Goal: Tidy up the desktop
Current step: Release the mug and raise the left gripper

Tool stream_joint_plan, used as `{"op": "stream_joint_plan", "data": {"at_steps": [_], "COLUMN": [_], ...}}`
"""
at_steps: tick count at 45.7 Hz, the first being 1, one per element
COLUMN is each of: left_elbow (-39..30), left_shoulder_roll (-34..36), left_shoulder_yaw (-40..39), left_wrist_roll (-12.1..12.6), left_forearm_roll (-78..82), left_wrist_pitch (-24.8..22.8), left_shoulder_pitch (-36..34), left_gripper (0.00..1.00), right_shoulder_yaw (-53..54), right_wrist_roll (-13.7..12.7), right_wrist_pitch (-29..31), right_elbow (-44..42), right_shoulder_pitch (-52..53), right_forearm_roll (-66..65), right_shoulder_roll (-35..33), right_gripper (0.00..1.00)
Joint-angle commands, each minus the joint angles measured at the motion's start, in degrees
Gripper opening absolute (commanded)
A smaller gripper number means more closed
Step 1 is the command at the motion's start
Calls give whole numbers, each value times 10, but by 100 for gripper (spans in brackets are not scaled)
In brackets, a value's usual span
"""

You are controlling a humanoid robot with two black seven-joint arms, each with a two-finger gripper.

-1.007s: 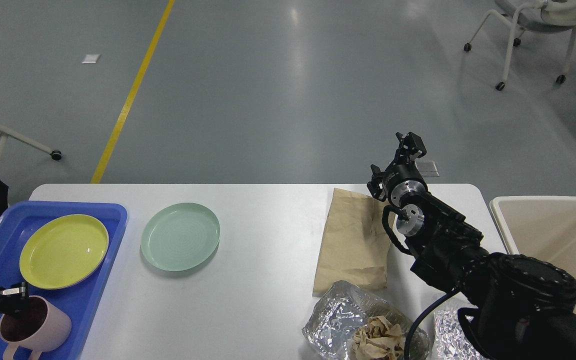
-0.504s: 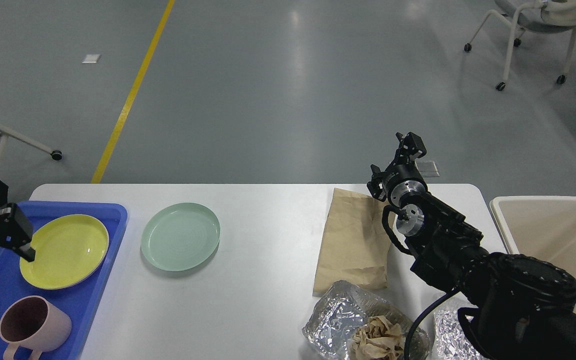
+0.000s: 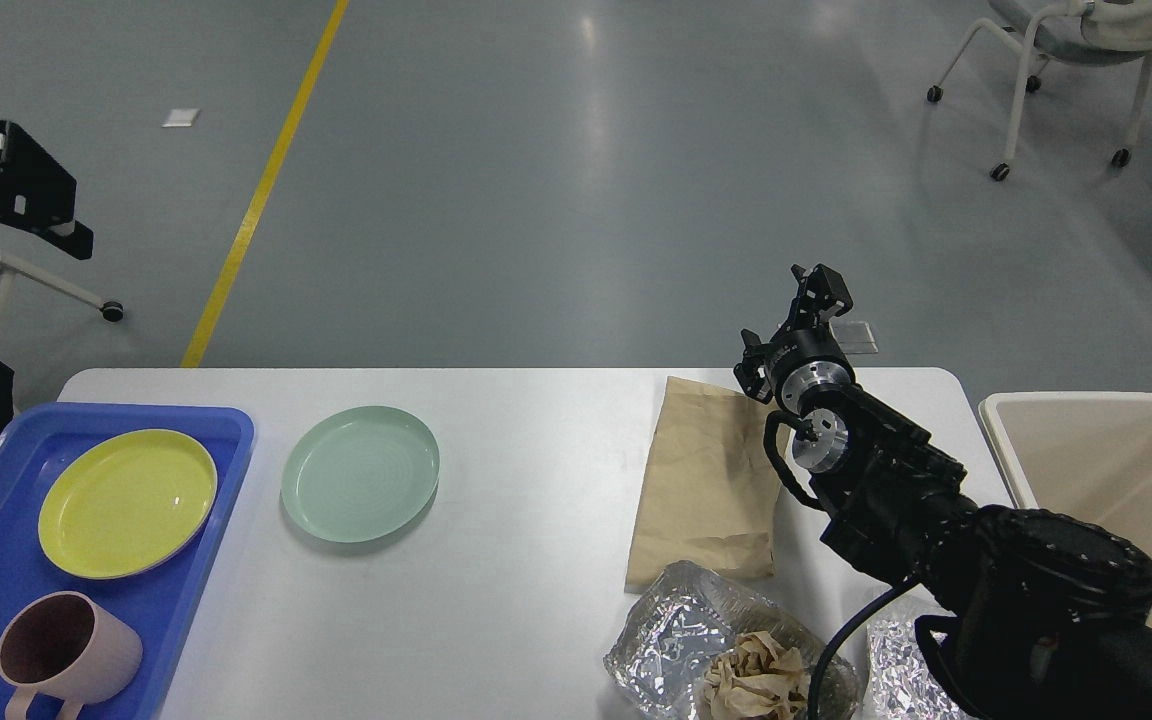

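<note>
The white desktop (image 3: 536, 560) holds a pale green plate (image 3: 360, 473) at left centre, a flat brown paper bag (image 3: 711, 480) at right, and crumpled foil (image 3: 671, 640) with a wad of brown paper (image 3: 756, 680) at the front right. My left gripper (image 3: 21, 200) is raised high at the far left, above the floor beyond the table, with nothing in it. My right gripper (image 3: 816, 290) hangs over the table's far edge beside the bag; its fingers are too dark to tell apart.
A blue tray (image 3: 226, 440) on the left holds a yellow plate (image 3: 126, 503) and a pink cup (image 3: 66, 655). A beige bin (image 3: 1086, 470) stands off the table's right end. More foil (image 3: 891, 660) lies under my right arm.
My left gripper let go of the pink cup in the tray and rose up and back to the far left. The cup stays upright in the tray. The right arm has not moved.
</note>
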Motion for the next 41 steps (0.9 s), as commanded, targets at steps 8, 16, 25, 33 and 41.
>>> {"op": "stream_joint_plan", "data": {"at_steps": [8,16,25,33,41], "left_elbow": [-70,-76,-71,-55,-37], "left_shoulder_roll": [-23,-25,-26,-26,-26], "left_shoulder_yaw": [-1,-3,-3,-10,-56], "left_wrist_roll": [-3,-3,-1,-2,0], "left_forearm_roll": [-2,-10,-11,-16,-89], "left_wrist_pitch": [0,0,0,41,293], "left_shoulder_pitch": [-143,-166,-104,38,233], "left_gripper": [66,67,66,66,66], "right_shoulder_yaw": [0,0,1,0,1], "right_wrist_roll": [0,0,0,0,0], "right_wrist_pitch": [0,0,0,0,0], "right_elbow": [0,0,0,0,0], "right_shoulder_pitch": [0,0,0,0,0], "right_forearm_roll": [0,0,0,0,0], "right_shoulder_roll": [0,0,0,0,0], "right_gripper": [100,100,100,100,100]}}
